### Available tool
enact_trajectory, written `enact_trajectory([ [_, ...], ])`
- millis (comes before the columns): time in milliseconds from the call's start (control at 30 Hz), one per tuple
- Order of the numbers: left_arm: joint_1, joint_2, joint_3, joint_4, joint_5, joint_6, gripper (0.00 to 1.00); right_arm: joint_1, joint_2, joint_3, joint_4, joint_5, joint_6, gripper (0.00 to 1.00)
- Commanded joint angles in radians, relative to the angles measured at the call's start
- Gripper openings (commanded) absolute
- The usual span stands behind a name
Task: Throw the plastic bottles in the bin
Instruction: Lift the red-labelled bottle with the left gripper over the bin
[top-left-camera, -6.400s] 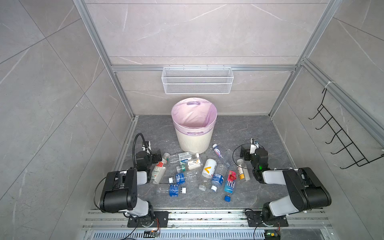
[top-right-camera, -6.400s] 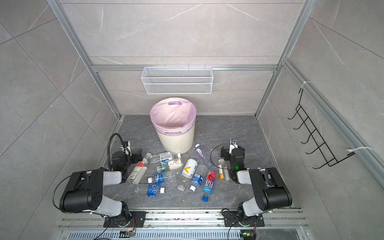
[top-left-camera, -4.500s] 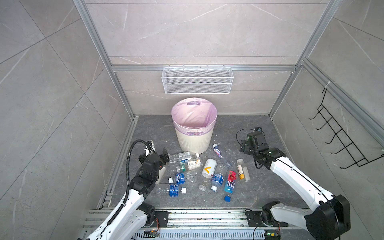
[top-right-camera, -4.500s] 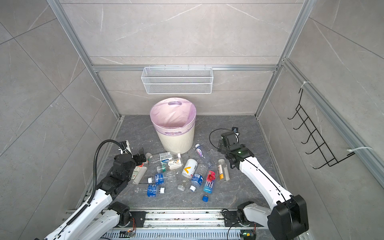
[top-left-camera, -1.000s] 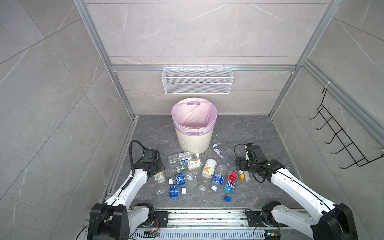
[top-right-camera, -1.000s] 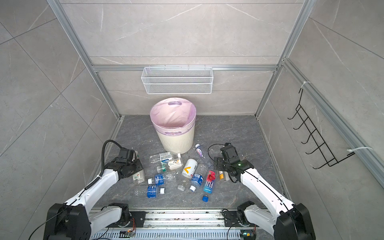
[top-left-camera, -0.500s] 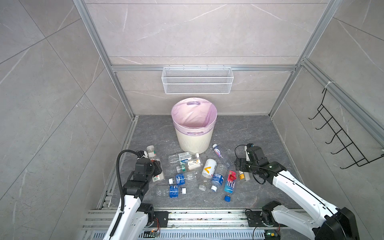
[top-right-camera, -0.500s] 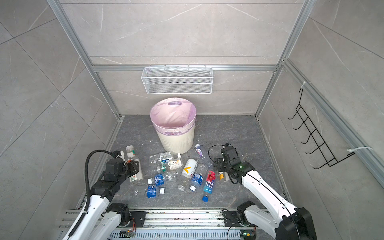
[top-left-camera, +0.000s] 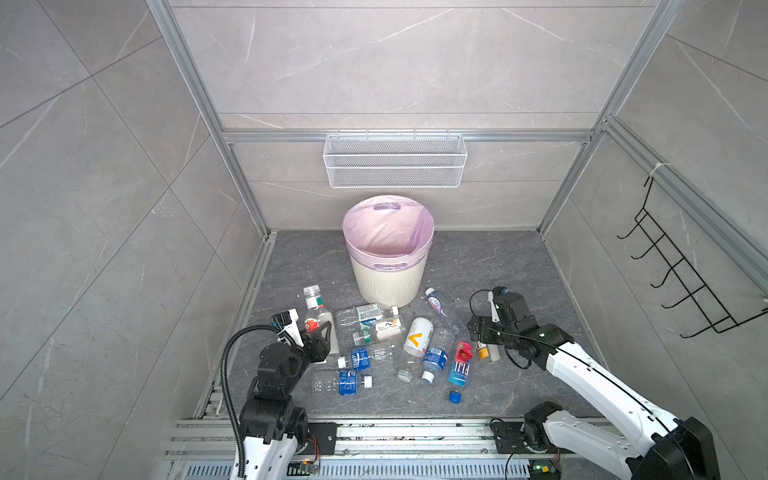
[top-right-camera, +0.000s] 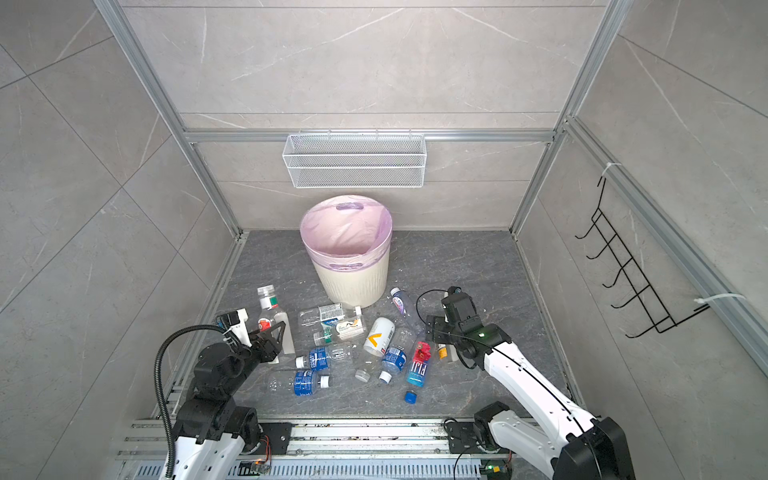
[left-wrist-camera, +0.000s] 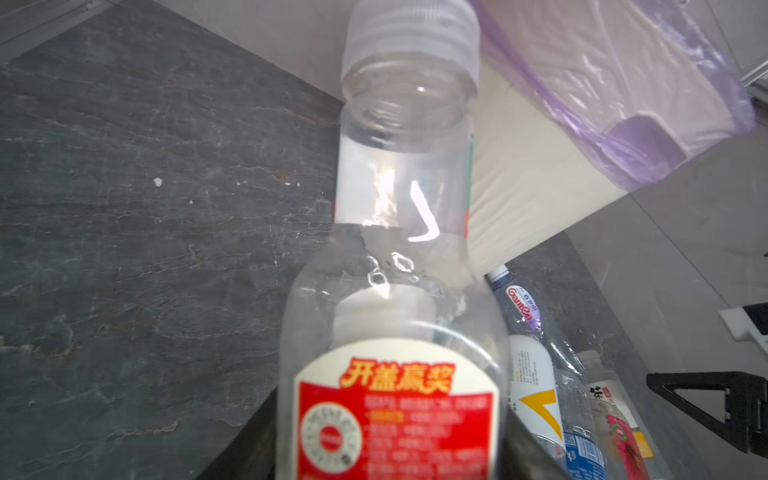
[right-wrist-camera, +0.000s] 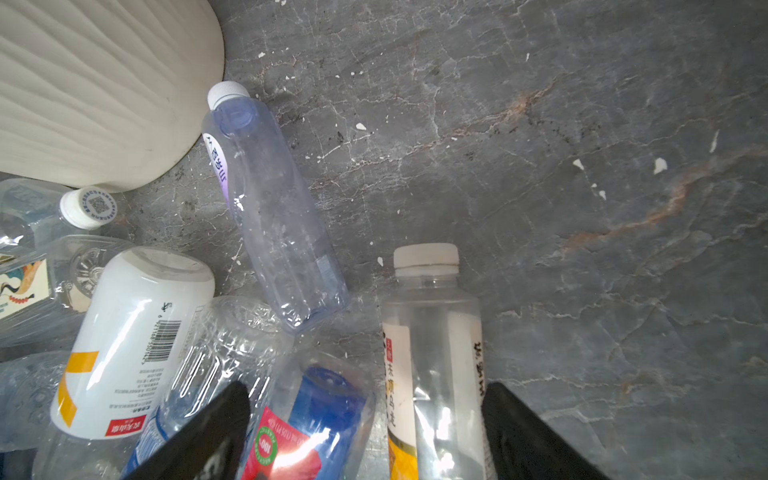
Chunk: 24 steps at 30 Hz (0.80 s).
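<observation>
My left gripper (top-left-camera: 318, 332) is shut on a clear bottle with a red label (top-left-camera: 315, 305) and holds it cap-up above the floor, left of the bin (top-left-camera: 388, 278). In the left wrist view that bottle (left-wrist-camera: 399, 257) fills the middle, with the bin (left-wrist-camera: 536, 187) behind it. My right gripper (top-left-camera: 478, 334) stands open, low over the right end of the pile. Its fingers (right-wrist-camera: 208, 436) straddle a red-and-blue labelled bottle (right-wrist-camera: 316, 419) and a yellow-labelled bottle (right-wrist-camera: 432, 332). Several more plastic bottles (top-left-camera: 417, 336) lie on the floor in front of the bin.
A white wire-mesh basket (top-left-camera: 395, 166) hangs on the back wall above the bin. On the right wall is a black hook rack (top-left-camera: 681, 282). The red-and-blue labelled bottle's blue cap (top-left-camera: 455, 397) lies near the front rail (top-left-camera: 395, 432). A violet-labelled bottle (right-wrist-camera: 270, 199) lies beside the bin's base.
The left arm has raised the red-labelled bottle off the floor and carried it slightly toward the bin. The right gripper has stayed over the same bottles.
</observation>
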Motion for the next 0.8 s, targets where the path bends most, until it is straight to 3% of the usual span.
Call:
enact_trajectory([
  [0, 0.004, -0.034, 0.005, 0.095, 0.067, 0.025, 0.57, 0.007, -0.004, -0.011, 0.01, -0.006, -0.008, 0.9],
  [433, 0.004, 0.002, 0.166, 0.143, 0.091, 0.002, 0.58, 0.014, -0.007, -0.001, 0.009, -0.011, -0.007, 0.9],
  [633, 0.004, 0.177, 0.345, 0.24, 0.134, -0.014, 0.58, 0.016, -0.015, 0.007, 0.006, -0.01, -0.009, 0.9],
  [767, 0.0, 0.391, 0.526, 0.308, 0.193, -0.027, 0.58, 0.018, -0.024, 0.023, -0.004, -0.011, -0.009, 0.9],
])
